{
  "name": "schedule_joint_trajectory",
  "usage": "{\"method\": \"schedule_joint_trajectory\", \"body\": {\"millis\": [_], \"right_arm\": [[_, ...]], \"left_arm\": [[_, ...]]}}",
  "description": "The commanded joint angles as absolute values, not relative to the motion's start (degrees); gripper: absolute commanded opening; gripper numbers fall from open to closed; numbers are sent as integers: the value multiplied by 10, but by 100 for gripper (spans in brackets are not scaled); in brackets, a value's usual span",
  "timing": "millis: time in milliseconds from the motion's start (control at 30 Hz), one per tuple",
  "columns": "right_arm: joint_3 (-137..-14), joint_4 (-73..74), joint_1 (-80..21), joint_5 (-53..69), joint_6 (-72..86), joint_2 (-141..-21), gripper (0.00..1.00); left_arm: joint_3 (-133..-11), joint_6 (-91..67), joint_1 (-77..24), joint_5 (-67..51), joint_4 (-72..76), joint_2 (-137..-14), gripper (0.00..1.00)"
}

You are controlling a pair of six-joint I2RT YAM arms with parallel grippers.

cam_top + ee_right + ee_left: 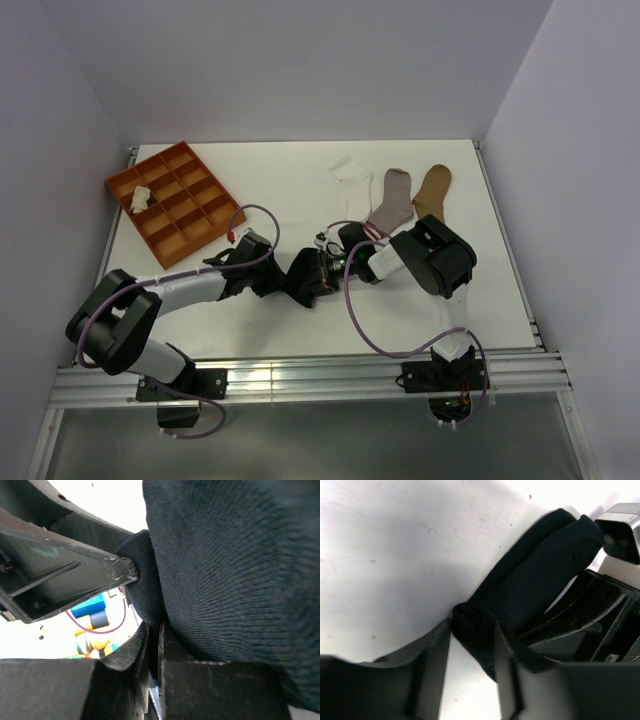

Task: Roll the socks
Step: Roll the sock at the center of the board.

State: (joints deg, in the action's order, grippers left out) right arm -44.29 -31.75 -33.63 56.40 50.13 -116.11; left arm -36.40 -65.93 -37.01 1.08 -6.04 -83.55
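Dark fabric of the black sock [225, 580] is pinched in the almost closed right claw [154, 636]. Half open, the left claw [472, 627] clasps that sock's rolled end, both meeting at the middle of the table [270, 335].

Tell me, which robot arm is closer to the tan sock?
Right. The right arm has its bent joint just on the near side of the tan sock. The left arm stretches in from the far left, the left gripper reaching only the black sock mid-table.
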Motion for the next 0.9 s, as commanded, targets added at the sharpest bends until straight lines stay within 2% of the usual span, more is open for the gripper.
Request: {"method": "schedule_joint_trajectory", "body": {"millis": [0, 100, 133, 200, 233, 300, 333, 467, 600, 767, 867], "right_arm": [[-434, -297, -333, 527, 525, -1184, 0], [-431, -313, -334, 526, 541, -1184, 1], [-429, -312, -334, 525, 536, -1179, 3], [-427, -302, -335, 517, 524, -1168, 10], [-425, -295, -336, 512, 504, -1160, 18], [-424, -258, -338, 496, 474, -1127, 24], [-425, -238, -341, 466, 456, -1112, 30], [-431, -128, -351, 367, 359, -1036, 40], [-436, -64, -369, 236, 299, -955, 42], [-443, -31, -459, 6, 235, -860, 42], [-440, -47, -515, -47, 207, -832, 43]], "left_arm": [[-366, -662, -374, 7, -70, -860, 42], [-370, -654, -375, 5, -77, -878, 33], [-379, -644, -374, 5, -82, -884, 24], [-390, -633, -375, 5, -100, -903, 17], [-402, -627, -375, 5, -107, -908, 8], [-412, -610, -375, 5, -127, -924, 1], [-424, -606, -375, 8, -135, -928, 0], [-445, -576, -375, 14, -163, -943, 0], [-470, -554, -374, 23, -194, -954, 0], [-485, -541, -375, 23, -207, -955, 0], [-490, -540, -376, 17, -207, -962, 0]]}}
